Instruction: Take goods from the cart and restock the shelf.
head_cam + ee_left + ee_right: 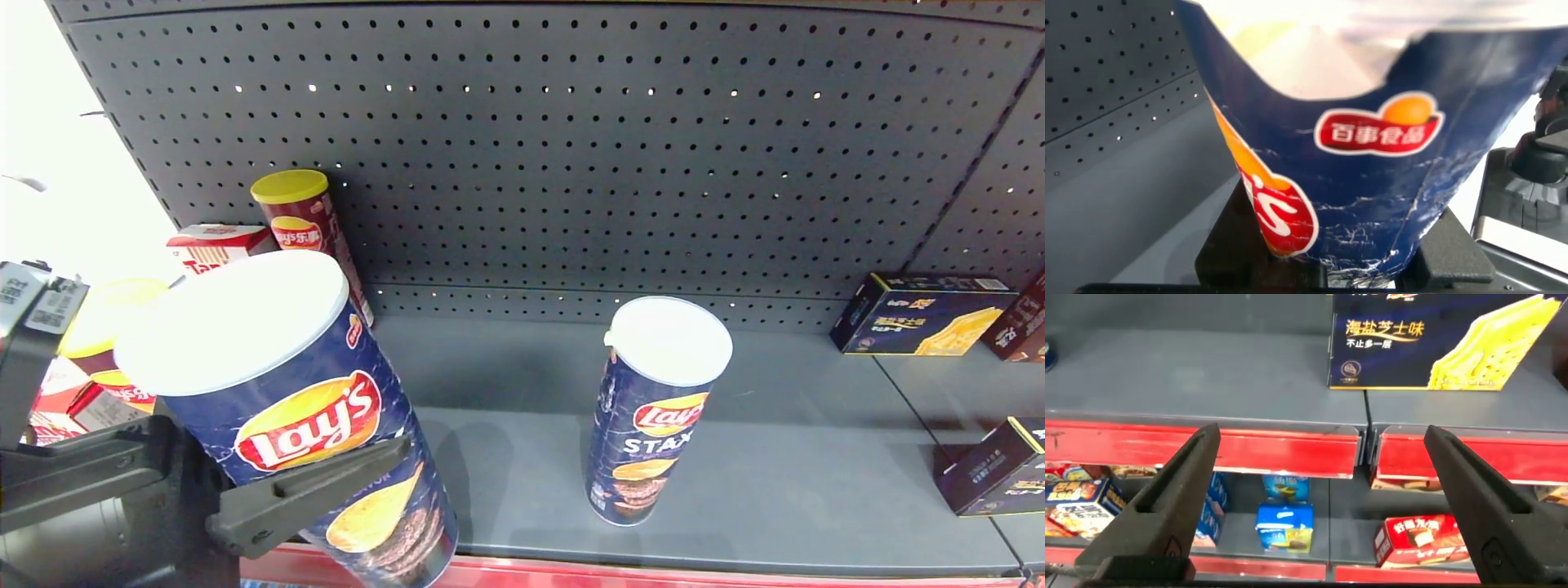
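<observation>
A dark grey pegboard (571, 163) backs a grey shelf board (816, 457) with a red front rail (1290, 453).

In the head view, at about 7 o'clock, the left gripper (286, 457) is clamped around a blue chip canister (269, 359) with a white lid. One dark finger (326, 482) lies across its printed side. The canister is tilted, and its base sits over the shelf's front edge.

A second blue canister (653, 408) of the same kind stands upright on the shelf near the centre, at 3 o'clock from the held one and well apart from it.

At 10 o'clock, a red canister with a yellow lid (306, 216) leans against the pegboard. A red-and-white box (216, 245) sits just beside it, and another yellow-lidded can (110, 327) stands at 9 o'clock.

Dark blue boxes lie at 3 o'clock (922, 314) and 4 o'clock (992, 465).

The right gripper (1321, 437) faces the shelf front with its fingers spread wide and nothing between them. On the lower shelf beyond it are blue biscuit packs (1286, 527) and a red box (1421, 539).
</observation>
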`<state>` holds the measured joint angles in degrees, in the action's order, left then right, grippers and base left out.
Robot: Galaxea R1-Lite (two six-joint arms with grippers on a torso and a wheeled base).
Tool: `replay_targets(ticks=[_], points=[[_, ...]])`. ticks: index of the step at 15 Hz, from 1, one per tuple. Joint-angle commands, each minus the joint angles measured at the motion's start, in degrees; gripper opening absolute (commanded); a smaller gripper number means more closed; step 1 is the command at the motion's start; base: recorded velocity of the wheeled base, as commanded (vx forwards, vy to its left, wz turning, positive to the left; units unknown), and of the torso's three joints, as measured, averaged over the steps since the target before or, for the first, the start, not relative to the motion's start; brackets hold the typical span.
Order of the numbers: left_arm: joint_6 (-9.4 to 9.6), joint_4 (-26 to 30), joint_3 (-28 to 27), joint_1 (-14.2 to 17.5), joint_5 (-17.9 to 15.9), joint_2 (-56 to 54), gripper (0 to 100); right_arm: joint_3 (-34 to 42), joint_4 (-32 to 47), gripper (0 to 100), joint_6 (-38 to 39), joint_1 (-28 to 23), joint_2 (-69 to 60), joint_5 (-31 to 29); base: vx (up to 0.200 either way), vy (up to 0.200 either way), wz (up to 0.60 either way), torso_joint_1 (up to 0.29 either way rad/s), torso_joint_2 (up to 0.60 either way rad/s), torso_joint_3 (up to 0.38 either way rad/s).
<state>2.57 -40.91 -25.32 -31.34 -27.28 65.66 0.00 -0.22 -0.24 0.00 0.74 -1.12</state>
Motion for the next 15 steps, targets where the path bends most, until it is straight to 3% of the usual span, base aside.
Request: replay_targets(ticks=[1, 6, 10, 12, 13, 15], points=[[-0.02, 0.13, -0.87, 0.05, 0.12, 0.26, 0, 0.00, -0.04, 100, -0.02, 0.00, -0.48, -0.02, 0.000, 0.000, 0.00, 0.000, 0.00, 0.000], [0.33, 0.13, -8.43, -1.09, 0.48, 6.94, 0, 0.00, -0.04, 100, -0.02, 0.00, -0.48, -0.02, 0.000, 0.000, 0.00, 0.000, 0.00, 0.000], [0.77, 7.51, -17.66, -2.50, 0.92, 12.30, 0, 0.00, -0.04, 100, -0.02, 0.00, -0.48, -0.02, 0.000, 0.000, 0.00, 0.000, 0.00, 0.000], [3.05, 6.72, -17.31, -1.88, 1.62, 14.94, 0, 0.00, -0.04, 100, -0.02, 0.00, -0.48, -0.02, 0.000, 0.000, 0.00, 0.000, 0.00, 0.000], [3.67, 6.28, -16.34, -1.97, 3.82, 15.90, 0, 0.00, -0.04, 100, -0.02, 0.00, -0.48, -0.02, 0.000, 0.000, 0.00, 0.000, 0.00, 0.000], [3.76, 6.28, -16.60, -2.14, 2.94, 17.49, 0, 0.00, -0.04, 100, -0.02, 0.00, -0.48, -0.02, 0.000, 0.000, 0.00, 0.000, 0.00, 0.000]])
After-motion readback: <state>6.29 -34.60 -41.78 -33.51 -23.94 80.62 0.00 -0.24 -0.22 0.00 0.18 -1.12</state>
